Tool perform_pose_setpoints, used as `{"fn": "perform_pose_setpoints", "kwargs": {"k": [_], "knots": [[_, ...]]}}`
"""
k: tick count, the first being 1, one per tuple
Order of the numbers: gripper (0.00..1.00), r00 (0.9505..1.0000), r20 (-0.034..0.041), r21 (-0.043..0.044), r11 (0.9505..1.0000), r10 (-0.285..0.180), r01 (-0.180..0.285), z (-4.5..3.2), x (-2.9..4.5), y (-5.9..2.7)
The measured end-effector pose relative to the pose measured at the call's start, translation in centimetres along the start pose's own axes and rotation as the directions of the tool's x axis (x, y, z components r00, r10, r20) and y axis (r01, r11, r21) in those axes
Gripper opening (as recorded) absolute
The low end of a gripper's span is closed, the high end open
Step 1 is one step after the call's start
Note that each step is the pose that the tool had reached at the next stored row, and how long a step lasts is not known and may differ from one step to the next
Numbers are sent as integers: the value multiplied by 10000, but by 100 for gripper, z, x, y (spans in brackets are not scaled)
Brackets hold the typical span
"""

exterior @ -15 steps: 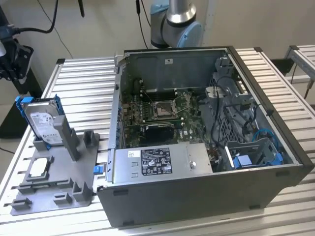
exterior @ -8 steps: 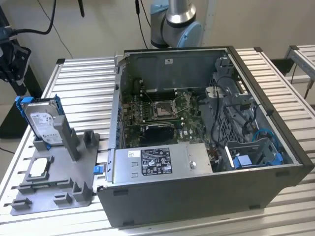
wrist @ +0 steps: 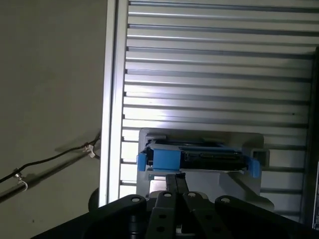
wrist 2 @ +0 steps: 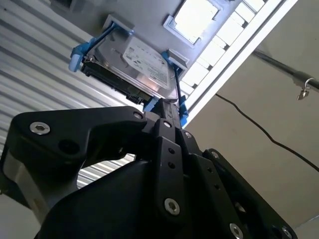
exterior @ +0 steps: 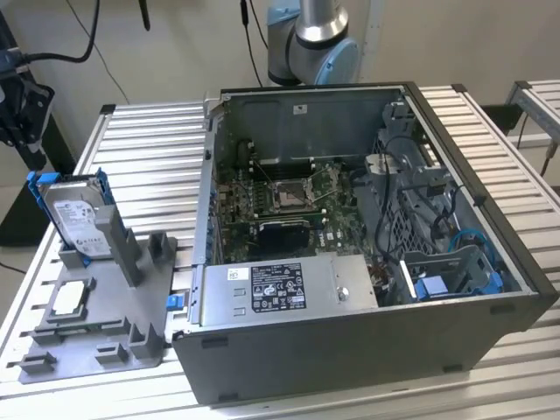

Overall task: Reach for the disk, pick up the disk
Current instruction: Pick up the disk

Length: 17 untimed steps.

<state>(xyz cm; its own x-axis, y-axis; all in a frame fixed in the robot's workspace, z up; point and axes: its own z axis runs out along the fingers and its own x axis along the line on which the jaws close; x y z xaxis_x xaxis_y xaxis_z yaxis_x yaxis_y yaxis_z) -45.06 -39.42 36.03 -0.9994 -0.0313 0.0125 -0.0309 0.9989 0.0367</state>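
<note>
Disk (exterior: pixel 77 219) stands on edge, leaning back, clipped in its blue frame and slotted into the grey holder (exterior: pixel 98 331). The holder sits on the slatted surface (exterior: pixel 149 144) at the exterior view's left, beside the open computer case (exterior: pixel 350 350). In both wrist views my hand (wrist 2: pixel 167 108) (wrist: pixel 175 178) points toward the disk, fingers pressed together with nothing between them. I cannot tell whether it touches the disk.

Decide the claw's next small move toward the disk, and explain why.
Probably open the claw. Its fingertips look closed together, aimed at the blue frame edge of the disk, which stands upright in the grey holder and isn't gripped. Closed like this, the claw can't straddle that frame.
</note>
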Motion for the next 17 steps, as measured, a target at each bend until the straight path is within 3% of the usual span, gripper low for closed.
{"fn": "perform_pose_setpoints", "kwargs": {"k": [10,14,17], "knots": [[0,9999,-18,-4,9999,-112,112,2,-1,-1],[0,9972,-42,3,9972,-752,752,2,-2,1],[0,9916,-64,8,9916,-1290,1290,1,-1,3]]}}
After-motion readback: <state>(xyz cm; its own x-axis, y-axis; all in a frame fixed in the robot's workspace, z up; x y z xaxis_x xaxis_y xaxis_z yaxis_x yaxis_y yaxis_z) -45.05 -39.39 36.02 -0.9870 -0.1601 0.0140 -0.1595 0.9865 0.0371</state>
